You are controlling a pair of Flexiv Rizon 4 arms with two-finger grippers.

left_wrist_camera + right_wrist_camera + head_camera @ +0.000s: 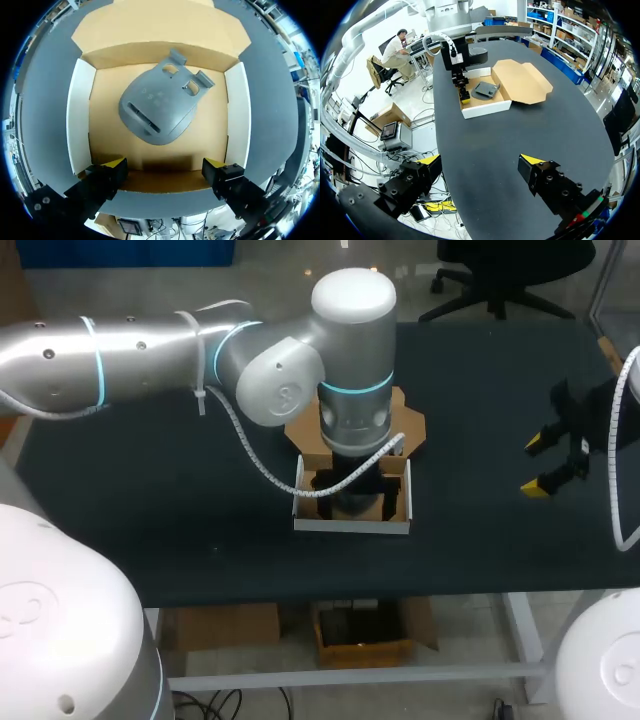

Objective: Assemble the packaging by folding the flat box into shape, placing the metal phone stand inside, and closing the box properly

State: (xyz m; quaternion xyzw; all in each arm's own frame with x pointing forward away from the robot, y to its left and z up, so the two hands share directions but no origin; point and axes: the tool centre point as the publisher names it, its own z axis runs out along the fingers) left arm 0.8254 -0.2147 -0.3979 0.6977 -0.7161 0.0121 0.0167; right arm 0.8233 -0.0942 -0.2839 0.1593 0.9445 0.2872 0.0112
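The box stands folded with white side walls and a brown floor, its brown lid flap lying open behind it. The grey metal phone stand lies flat on the box floor. My left gripper hangs open over the box's near wall, empty and clear of the stand. In the head view my left arm's wrist covers most of the box, and the lid flap shows behind it. My right gripper hovers open and empty over the table far right of the box.
The dark tabletop stretches to both sides of the box. Its front edge runs a short way in front of the box's front wall. A white cable hangs from my left arm down to its wrist.
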